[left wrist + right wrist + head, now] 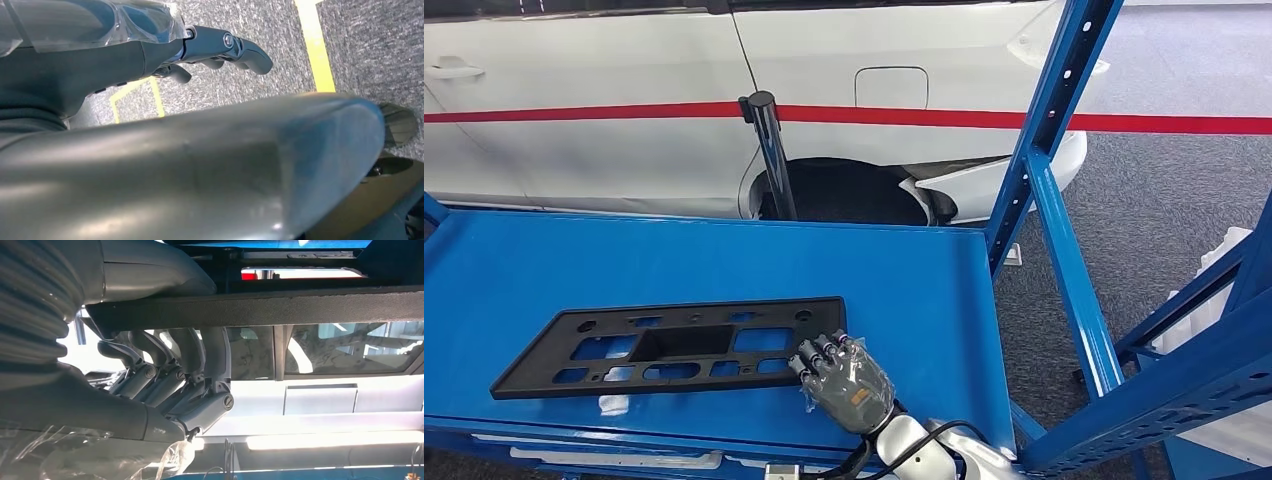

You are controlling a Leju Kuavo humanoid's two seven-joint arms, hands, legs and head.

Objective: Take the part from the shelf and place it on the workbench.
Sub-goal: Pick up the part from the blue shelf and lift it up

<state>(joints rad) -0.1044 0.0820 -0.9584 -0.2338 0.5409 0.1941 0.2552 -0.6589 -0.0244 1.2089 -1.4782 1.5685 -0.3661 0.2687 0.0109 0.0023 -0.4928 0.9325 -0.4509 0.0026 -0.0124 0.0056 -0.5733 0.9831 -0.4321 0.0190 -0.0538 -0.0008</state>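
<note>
The part (674, 345) is a long black plastic panel with several cut-outs, held raised above the front of the blue shelf (904, 290). My right hand (844, 380) is at the panel's right front corner, its fingers over the edge. In the right wrist view the panel's edge (300, 307) runs between the thumb on one face and the curled fingers (175, 375) on the other, so the hand grips it. My left hand (220, 47) hangs over the floor with fingers loosely spread, holding nothing.
A white car (624, 100) stands just behind the shelf, with a red barrier tape on a black post (769, 150) in front of it. Blue shelf uprights (1054, 180) rise on the right. Grey carpet with yellow lines (315, 45) lies below.
</note>
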